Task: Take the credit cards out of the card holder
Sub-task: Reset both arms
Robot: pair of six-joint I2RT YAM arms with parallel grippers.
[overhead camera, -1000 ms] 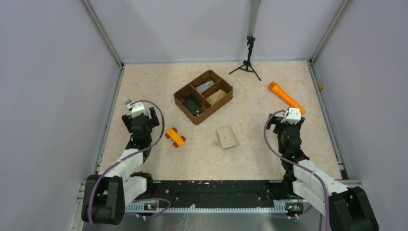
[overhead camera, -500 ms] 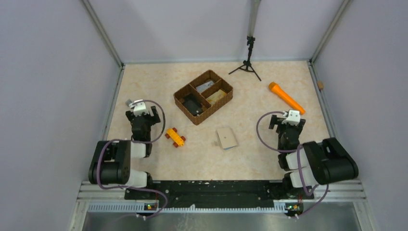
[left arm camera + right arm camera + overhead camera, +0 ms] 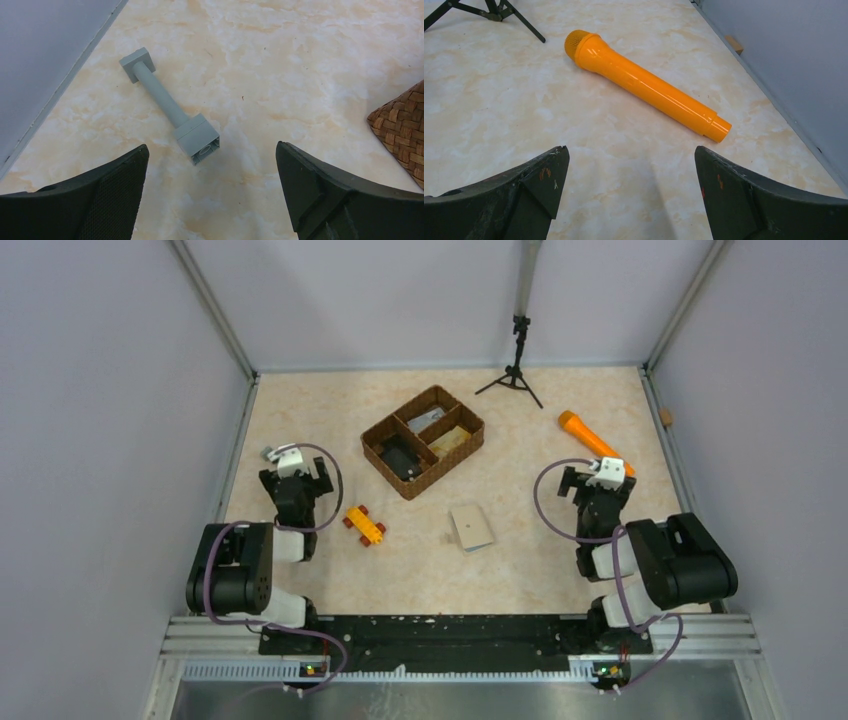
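Observation:
The card holder is a cream-beige flat wallet with a pale blue edge. It lies closed on the table's middle, apart from both arms. No credit card shows at the holder. A tan flat piece and a pale grey flat piece lie in the wicker tray; I cannot tell whether they are cards. My left gripper is open and empty, low over the table at the left. My right gripper is open and empty at the right.
A brown wicker divided tray stands behind the holder with a black block in it. A grey rod piece lies ahead of the left gripper. An orange toy microphone, a yellow toy car and a black tripod are also on the table.
Both arms have folded back on their bases, with the elbows raised. The grippers stayed near the same spots and open. The card holder has not moved.

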